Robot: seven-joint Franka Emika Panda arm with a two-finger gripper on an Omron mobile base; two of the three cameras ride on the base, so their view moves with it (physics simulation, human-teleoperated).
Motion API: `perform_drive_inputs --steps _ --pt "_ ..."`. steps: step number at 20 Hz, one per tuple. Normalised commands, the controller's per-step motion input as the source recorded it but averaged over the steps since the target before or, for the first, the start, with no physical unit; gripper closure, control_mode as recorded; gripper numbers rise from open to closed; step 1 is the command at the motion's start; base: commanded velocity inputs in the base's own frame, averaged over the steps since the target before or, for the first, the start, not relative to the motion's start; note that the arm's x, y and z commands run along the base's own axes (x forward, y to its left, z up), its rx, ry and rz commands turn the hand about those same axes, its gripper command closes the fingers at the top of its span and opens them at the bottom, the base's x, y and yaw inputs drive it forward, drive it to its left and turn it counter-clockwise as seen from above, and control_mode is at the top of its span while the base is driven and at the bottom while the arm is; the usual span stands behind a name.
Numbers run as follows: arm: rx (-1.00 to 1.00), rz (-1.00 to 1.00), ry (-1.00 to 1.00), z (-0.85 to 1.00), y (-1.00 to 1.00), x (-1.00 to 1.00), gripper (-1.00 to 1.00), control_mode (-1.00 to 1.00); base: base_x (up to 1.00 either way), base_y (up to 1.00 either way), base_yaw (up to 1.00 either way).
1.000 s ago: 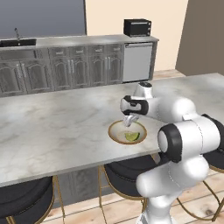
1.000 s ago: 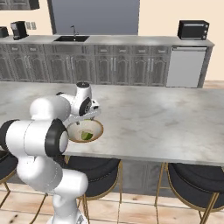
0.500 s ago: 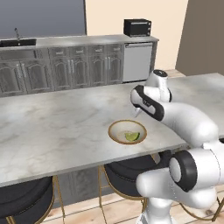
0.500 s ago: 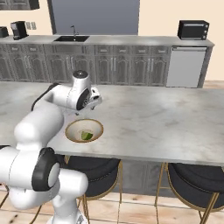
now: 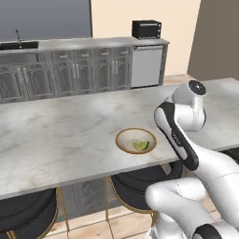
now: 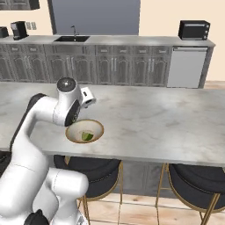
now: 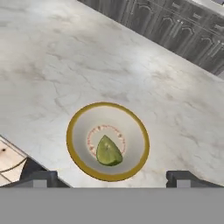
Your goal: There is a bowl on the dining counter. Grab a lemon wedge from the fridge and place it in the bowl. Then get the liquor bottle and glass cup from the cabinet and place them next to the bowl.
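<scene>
The bowl (image 7: 107, 141), pale inside with a gold rim, stands near the front edge of the white marble dining counter (image 7: 52, 65). The yellow-green lemon wedge (image 7: 108, 151) lies loose in its middle. My gripper (image 7: 111, 177) hangs above the bowl, open, its two dark fingertips (image 7: 39, 178) far apart with nothing between them. From the base, the bowl (image 5: 135, 141) with the lemon wedge (image 5: 141, 145) sits left of my raised arm, and the bowl (image 6: 85, 131) lies just below my hand (image 6: 86, 97). The fridge, liquor bottle and glass cup are out of view.
Black stools (image 6: 195, 182) with gold legs stand under the counter's near side. Behind runs a grey worktop with a sink (image 6: 72, 38), a coffee machine (image 6: 18, 30) and a black microwave (image 6: 194, 30). A dark wall cabinet's corner (image 6: 15, 3) shows top left.
My hand has lifted away from the bowl, up and back towards the base, with the jaws opening slightly wider. The lemon wedge stays in the bowl.
</scene>
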Motion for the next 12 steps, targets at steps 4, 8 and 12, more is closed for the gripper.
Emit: perform_drive_inputs --steps 4,8,12 --pt "0.03 0.00 -0.32 0.40 0.01 -0.98 -1.00 -1.00 0.00 0.00 0.00" --pt "0.00 0.00 -0.33 0.11 0.00 -1.00 -1.00 -1.00 0.00 0.00 0.00" --pt "-0.02 -0.02 -0.27 0.00 0.07 -0.98 -1.00 -1.00 0.00 0.00 0.00"
